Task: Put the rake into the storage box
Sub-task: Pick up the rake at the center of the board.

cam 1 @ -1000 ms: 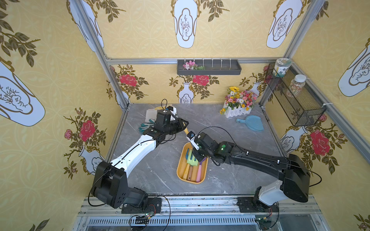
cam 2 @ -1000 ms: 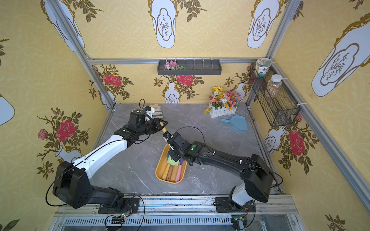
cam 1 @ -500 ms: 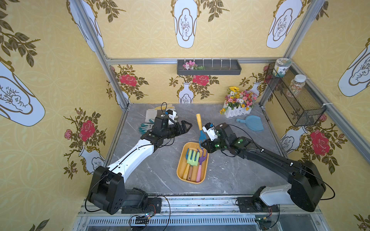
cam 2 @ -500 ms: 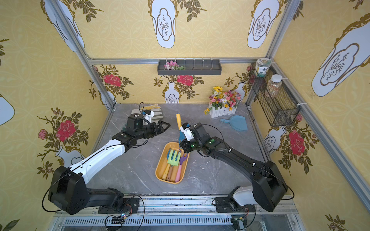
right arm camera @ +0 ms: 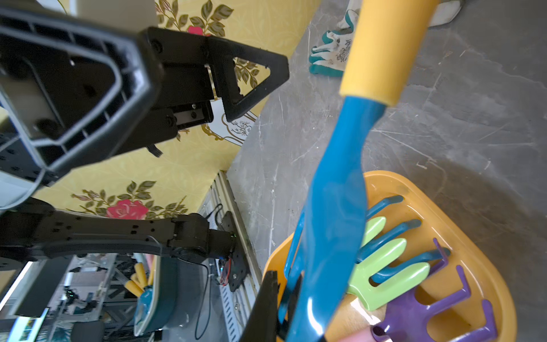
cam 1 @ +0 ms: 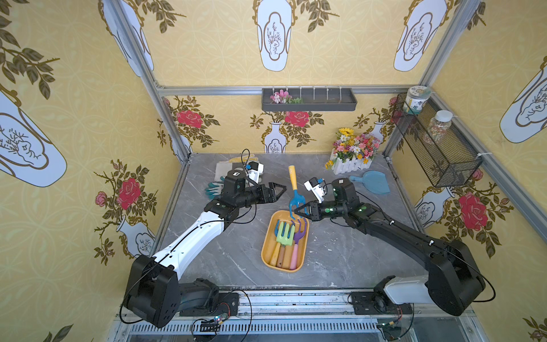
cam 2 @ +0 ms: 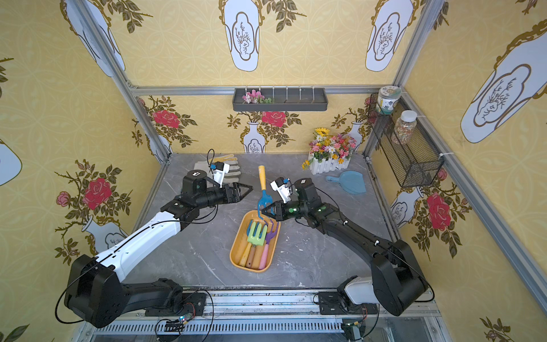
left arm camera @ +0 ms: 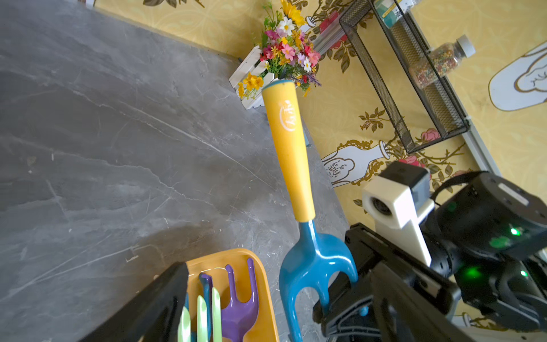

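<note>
Rake: blue head is high gloss with bright highlights along it. It looks like painted metal, though the finish alone can't confirm that. Handle is yellow, matt and faintly grainy, with a white printed logo.

Storage box: orange-yellow plastic, smooth, soft sheen.

Green rake and purple rake inside it: moulded plastic, semi-gloss.

Tabletop: grey stone-look slab, matt, with pale veins, fine scratches and white flecks.

Left gripper: black plastic, matt, ribbed webbing.

Left arm shell: white, smooth, glossy.

Gloves: knit cloth with teal coated fingertips.

Wall basket: black wire mesh, metal.

Frame rails: bare aluminium, satin.
</note>
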You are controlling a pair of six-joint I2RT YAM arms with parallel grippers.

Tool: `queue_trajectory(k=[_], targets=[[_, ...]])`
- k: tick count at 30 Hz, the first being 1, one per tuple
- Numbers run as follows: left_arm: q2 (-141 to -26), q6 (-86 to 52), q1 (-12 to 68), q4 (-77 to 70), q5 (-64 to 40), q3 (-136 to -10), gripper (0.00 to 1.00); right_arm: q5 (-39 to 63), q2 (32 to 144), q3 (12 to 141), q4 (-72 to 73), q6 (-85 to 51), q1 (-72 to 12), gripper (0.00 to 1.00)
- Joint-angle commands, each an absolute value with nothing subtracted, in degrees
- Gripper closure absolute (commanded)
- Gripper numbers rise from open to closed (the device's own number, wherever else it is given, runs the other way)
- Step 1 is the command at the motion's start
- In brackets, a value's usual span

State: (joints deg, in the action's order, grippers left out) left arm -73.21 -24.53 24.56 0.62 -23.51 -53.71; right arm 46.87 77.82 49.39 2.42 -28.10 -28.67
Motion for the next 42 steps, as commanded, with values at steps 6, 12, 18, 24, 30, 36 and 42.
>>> queue_trajectory(k=[6,12,18,24,30,36,42], targets=[[-68.0,-3.1,29.2,5.1,-9.8,-53.5,0.0,52.5,79.8,49.5,7.4,-31.9,-27.9,1.0],[-71.1,8.8,34.8,9.9,4.5,-56.2,0.0,54.4,81.6,50.6,6.3,-32.1,-28.3,1.0],[-72.6,3.8,34.9,7.9,1.7,-56.7,0.0,55.6,82.6,51.5,4.1,-29.8,-30.7,1.0],[-75.3,-4.6,33.9,4.3,-6.5,-56.7,0.0,54.1,83.2,53.2,-0.4,-26.8,-32.7,1.0],[-78.7,-12.3,33.0,2.3,-13.0,-57.7,0.15,51.9,80.8,52.5,-0.9,-25.8,-33.3,1.0],[-83.8,-18.3,32.8,2.0,-18.1,-60.9,0.34,50.1,79.9,52.7,-1.9,-24.7,-34.3,1.0],[-85.7,-18.6,32.8,5.4,-17.5,-63.3,1.0,48.5,80.0,52.2,-2.9,-24.1,-35.1,1.0]])
